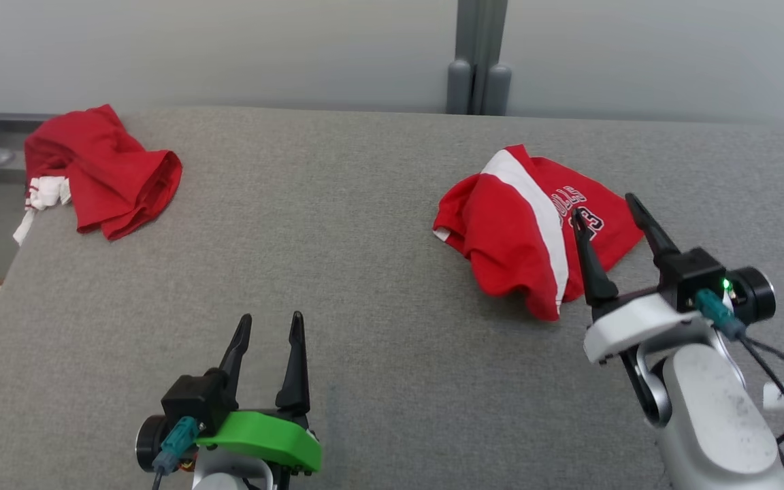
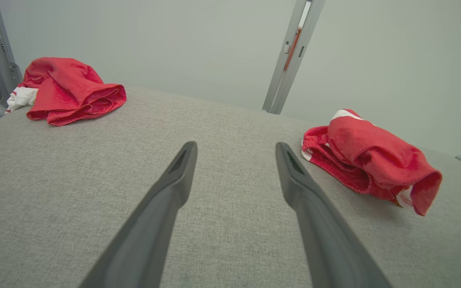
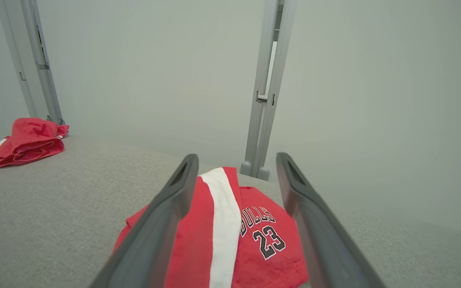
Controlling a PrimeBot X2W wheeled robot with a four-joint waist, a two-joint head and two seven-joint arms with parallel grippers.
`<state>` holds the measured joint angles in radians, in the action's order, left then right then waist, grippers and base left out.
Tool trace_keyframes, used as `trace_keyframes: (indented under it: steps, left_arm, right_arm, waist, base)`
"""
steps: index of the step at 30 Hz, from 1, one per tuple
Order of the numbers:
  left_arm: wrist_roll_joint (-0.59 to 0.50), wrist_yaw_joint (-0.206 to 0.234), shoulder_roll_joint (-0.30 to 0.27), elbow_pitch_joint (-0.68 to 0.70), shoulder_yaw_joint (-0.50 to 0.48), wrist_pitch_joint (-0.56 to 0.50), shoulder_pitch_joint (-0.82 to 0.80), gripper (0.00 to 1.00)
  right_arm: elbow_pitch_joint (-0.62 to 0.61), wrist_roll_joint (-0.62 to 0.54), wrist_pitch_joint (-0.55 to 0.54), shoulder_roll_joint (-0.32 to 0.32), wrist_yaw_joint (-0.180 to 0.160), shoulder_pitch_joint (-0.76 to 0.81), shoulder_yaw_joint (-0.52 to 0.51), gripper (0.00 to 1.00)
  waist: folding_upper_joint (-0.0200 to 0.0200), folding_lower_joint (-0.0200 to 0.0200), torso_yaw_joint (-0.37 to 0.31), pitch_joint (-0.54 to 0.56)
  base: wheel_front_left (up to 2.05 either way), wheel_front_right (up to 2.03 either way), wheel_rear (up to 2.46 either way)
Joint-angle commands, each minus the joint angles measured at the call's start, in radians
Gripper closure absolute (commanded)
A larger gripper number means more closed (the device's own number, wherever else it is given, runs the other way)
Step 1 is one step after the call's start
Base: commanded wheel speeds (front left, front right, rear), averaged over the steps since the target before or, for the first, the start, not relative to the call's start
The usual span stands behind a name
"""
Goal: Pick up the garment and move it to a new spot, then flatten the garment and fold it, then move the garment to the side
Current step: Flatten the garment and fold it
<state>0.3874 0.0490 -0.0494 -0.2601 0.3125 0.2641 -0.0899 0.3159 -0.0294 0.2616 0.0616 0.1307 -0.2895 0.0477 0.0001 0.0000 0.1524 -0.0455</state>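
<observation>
Since the grey cloth-covered table [image 1: 365, 286] takes up most of the head view, both heaps of red cloth stand out on it: there is one table and there are two pieces of clothing. The garment [image 1: 501, 231] lying right of centre looks like the one to be moved, because the right arm is reaching for it. It is crumpled, with a white stripe running across it and the number 23 printed beside the stripe. The other red garment [image 1: 103, 170] is bunched at the upper left of the frame near the table's corner, well apart from the first. The task's cloth should be light, soft and limp. It will likely sag and trail when lifted rather than keep any shape, so a pinch on a raised fold or along a hem near the stripe seems the best hold. There are two grippers. The right gripper [image 1: 603, 206] hangs over the garment's lower right part with its two fingers spread wide and nothing between them. The left gripper [image 1: 272, 316] waits at the lower left over bare table, its two fingers likewise apart and empty.
</observation>
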Motion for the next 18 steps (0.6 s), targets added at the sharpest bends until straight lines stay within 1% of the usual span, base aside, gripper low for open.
trace_keyframes:
  steps: [1,5,7,10,14,16,17,18]
  left_arm:
    - [0.012,0.006,-0.002,0.007,0.004,0.001,-0.024,0.00]
    - [0.027,0.018,-0.002,0.019,0.015,0.001,-0.040,0.00]
    - [0.035,0.026,-0.002,0.028,0.019,0.001,-0.047,0.00]
    - [0.050,0.032,-0.002,0.041,0.024,0.001,-0.055,0.00]
    - [0.062,0.040,-0.002,0.049,0.028,0.001,-0.054,0.00]
    - [0.066,0.046,-0.002,0.050,0.028,0.001,-0.050,0.00]
    - [0.067,0.048,-0.002,0.050,0.026,0.001,-0.049,0.00]
    - [0.067,0.049,-0.002,0.050,0.025,0.001,-0.047,0.00]
  right_arm:
    - [0.037,-0.010,-0.013,0.016,0.000,-0.053,-0.001,0.00]
    - [0.178,-0.018,-0.074,0.038,0.000,-0.196,0.014,0.00]
    - [0.261,-0.003,-0.119,0.046,0.000,-0.255,0.028,0.00]
    - [0.374,-0.015,-0.180,0.078,0.000,-0.331,0.039,0.00]
    - [0.504,-0.037,-0.264,0.085,0.000,-0.389,0.017,0.00]
    - [0.551,-0.043,-0.292,0.075,0.000,-0.407,0.003,0.00]
    - [0.573,-0.049,-0.304,0.072,0.000,-0.413,-0.004,0.03]
    - [0.586,-0.054,-0.309,0.069,0.000,-0.417,-0.008,0.30]
  waist:
    - [-0.0001,0.0000,0.086,-0.067]
    - [-0.0001,0.0000,0.150,-0.104]
    - [-0.0001,0.0000,0.174,-0.122]
    - [-0.0001,0.0000,0.209,-0.146]
    - [-0.0001,0.0000,0.233,-0.156]
    - [-0.0001,0.0000,0.237,-0.154]
    - [-0.0001,0.0000,0.236,-0.152]
    - [-0.0001,0.0000,0.235,-0.149]
  base:
    - [0.00,0.00,0.00]
    - [0.00,0.00,0.00]
    - [0.00,0.00,0.00]
    - [0.00,0.00,0.00]
    - [0.00,0.00,0.00]
    - [0.00,0.00,0.00]
    - [0.00,0.00,0.00]
    - [0.00,0.00,0.00]
